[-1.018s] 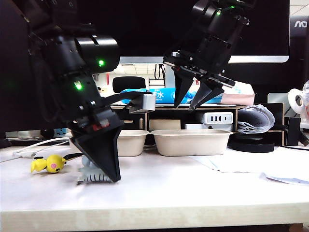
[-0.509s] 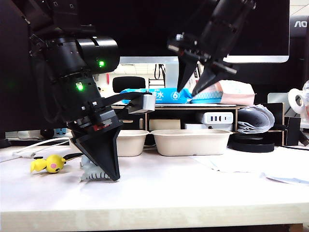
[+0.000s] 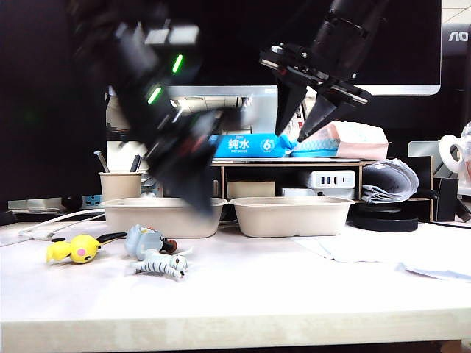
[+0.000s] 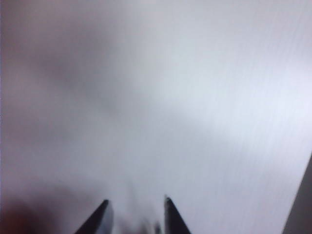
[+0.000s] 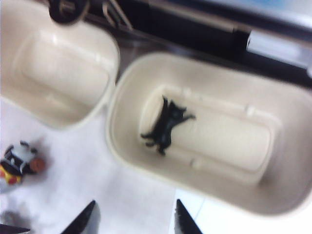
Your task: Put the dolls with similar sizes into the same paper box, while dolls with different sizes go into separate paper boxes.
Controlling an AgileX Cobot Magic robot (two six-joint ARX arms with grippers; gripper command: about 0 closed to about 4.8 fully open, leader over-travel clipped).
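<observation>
On a white tabletop [image 3: 294,287], a yellow doll [image 3: 76,248], pale blue doll [image 3: 142,240] and striped cat doll [image 3: 163,263] lie at 6 o'clock of the left paper box [image 3: 162,215], a black doll [image 5: 165,125] lies in the right paper box [image 5: 292,161], the blurred left gripper [image 4: 135,215] has jaws slightly apart with nothing visibly held, and the raised right gripper [image 5: 134,214] has jaws open, empty.

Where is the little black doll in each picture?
Exterior view: not visible; the right beige pulp paper box hides its inside behind its wall.
Left wrist view: not in it; only blur and the left gripper.
Right wrist view: the small black doll lies inside that right box, beyond the right gripper, whose jaws stand apart.
Shared landmark: the two paper boxes side by side; the left box shows in both.
</observation>
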